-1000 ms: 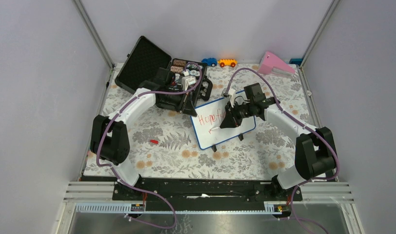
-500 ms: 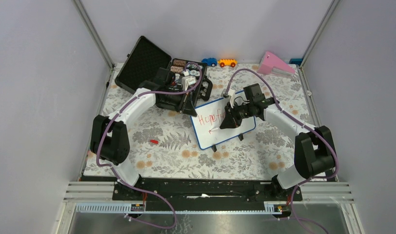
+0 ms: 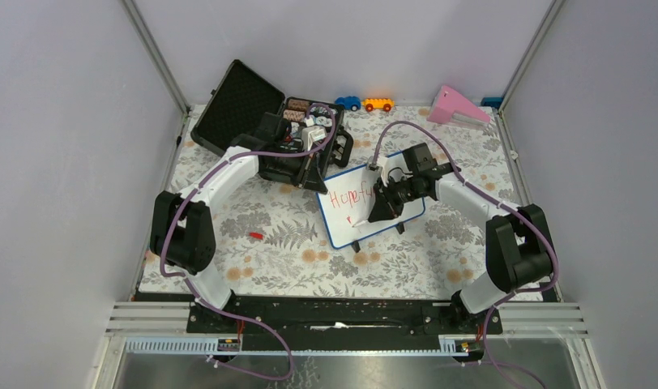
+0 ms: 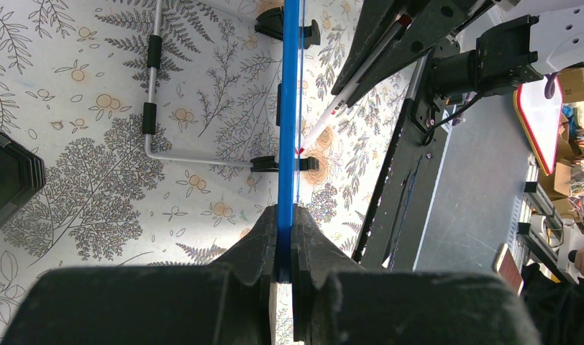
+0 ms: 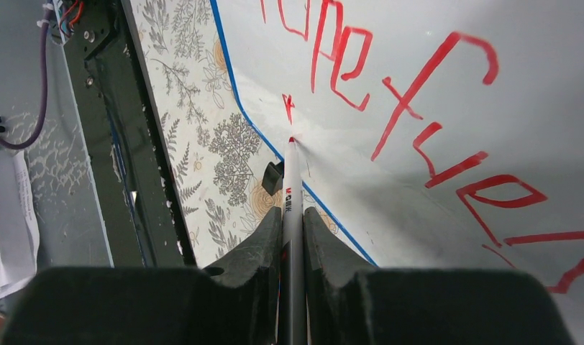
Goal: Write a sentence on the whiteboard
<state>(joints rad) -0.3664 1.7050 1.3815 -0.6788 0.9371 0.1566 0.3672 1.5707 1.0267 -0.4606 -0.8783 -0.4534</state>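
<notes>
Whiteboard (image 3: 343, 227) meets my marker (image 5: 292, 180) tip under "Hope", mid-frame; right gripper (image 5: 293, 219) clamps marker, left gripper (image 4: 284, 241) clamps its edge.

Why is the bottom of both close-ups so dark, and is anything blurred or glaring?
Top external view: even light, no glare on the whiteboard. Left wrist view: the left gripper, close to the lens, is a dark, soft mass; the background is sharp. Right wrist view: same with the right gripper; the sentence is crisp, with a faint shadow by the marker tip.
</notes>
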